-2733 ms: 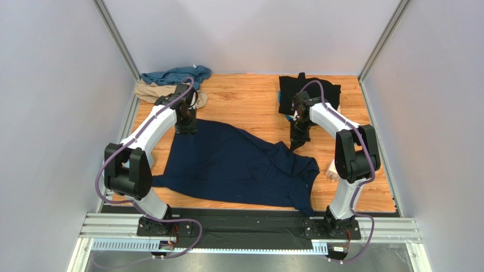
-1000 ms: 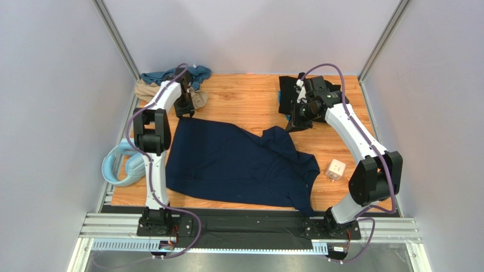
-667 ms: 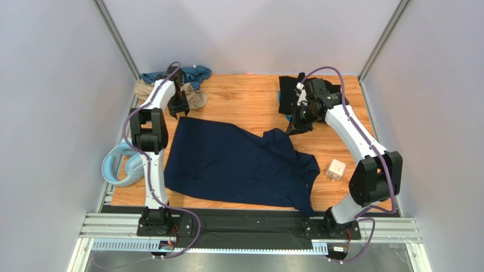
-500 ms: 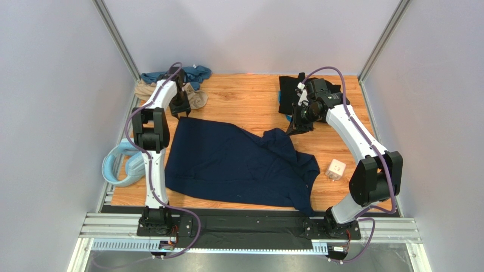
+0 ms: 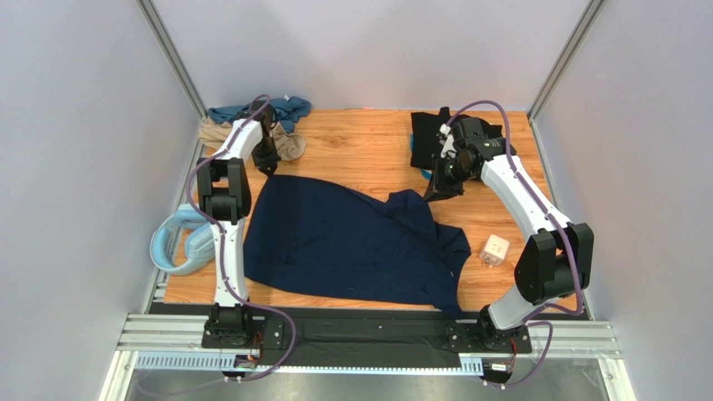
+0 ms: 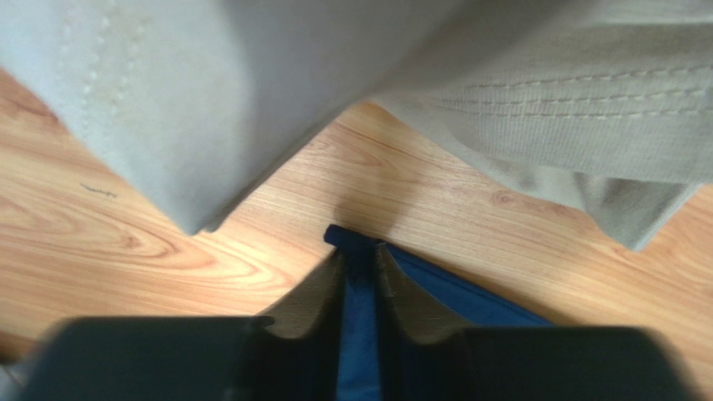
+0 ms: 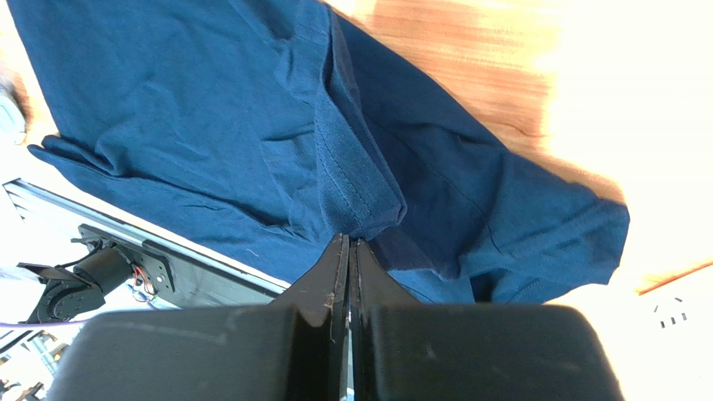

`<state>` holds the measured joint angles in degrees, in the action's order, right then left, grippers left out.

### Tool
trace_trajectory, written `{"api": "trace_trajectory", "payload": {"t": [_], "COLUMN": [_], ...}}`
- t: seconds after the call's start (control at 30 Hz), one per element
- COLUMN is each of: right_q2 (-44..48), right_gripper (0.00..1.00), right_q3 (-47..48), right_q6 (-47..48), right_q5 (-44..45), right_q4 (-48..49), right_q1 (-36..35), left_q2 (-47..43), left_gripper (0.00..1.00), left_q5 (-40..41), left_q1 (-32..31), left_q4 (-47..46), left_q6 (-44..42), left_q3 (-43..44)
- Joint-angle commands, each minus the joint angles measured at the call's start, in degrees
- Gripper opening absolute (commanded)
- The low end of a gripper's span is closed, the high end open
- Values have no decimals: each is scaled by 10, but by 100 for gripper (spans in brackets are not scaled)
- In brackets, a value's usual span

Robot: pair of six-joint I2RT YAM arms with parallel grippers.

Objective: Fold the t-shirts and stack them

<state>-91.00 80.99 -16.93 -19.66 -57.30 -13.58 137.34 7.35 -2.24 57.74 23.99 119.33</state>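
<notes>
A dark navy t-shirt [image 5: 335, 242] lies spread over the middle of the wooden table. My left gripper [image 5: 268, 167] is at its far left corner, and in the left wrist view its jaws [image 6: 360, 251] are shut on that navy corner [image 6: 356, 242]. My right gripper [image 5: 433, 194] is shut on a raised fold of the same shirt [image 7: 351, 192] at its far right edge. A tan t-shirt [image 5: 289, 148] and a teal t-shirt [image 5: 251, 111] lie crumpled at the back left. A black t-shirt [image 5: 431, 134] lies folded at the back right, partly hidden by the right arm.
A pair of pale blue headphones hangs off the table's left edge. A small white cube [image 5: 494, 249] sits on the wood right of the navy shirt. Grey walls close in the back and both sides. Tan cloth [image 6: 209, 100] fills the top of the left wrist view.
My left gripper has dropped onto the navy shirt's far left corner and closed on it. The right gripper has held its fold and lifted it.
</notes>
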Motion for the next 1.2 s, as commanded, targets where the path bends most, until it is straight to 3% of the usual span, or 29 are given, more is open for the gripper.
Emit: {"api": "trace_trajectory", "payload": {"t": [0.0, 0.07, 0.4, 0.77, 1.0, 1.17], "right_q2": [22, 24, 52, 31, 41, 57], "right_gripper": [0, 0, 0, 0, 0, 0], "right_q3": [-14, -16, -1, 148, 189, 252], "right_q6": [-7, -8, -29, -32, -48, -51], "right_q5": [-2, 5, 65, 39, -6, -1], "right_q4": [8, 8, 25, 46, 93, 94], "right_q1": [4, 4, 53, 98, 98, 98], "left_q2": [-19, -28, -123, -353, -420, -471], "left_gripper": [10, 0, 0, 0, 0, 0], "left_q5": [7, 12, 38, 18, -31, -24], "left_q1": [1, 1, 1, 1, -2, -14], "left_q4": [-15, -17, -33, -90, -90, -82], "left_q6": [-11, -20, -32, -22, -4, 3], "left_q3": [-28, -28, -66, -211, -198, -199]}}
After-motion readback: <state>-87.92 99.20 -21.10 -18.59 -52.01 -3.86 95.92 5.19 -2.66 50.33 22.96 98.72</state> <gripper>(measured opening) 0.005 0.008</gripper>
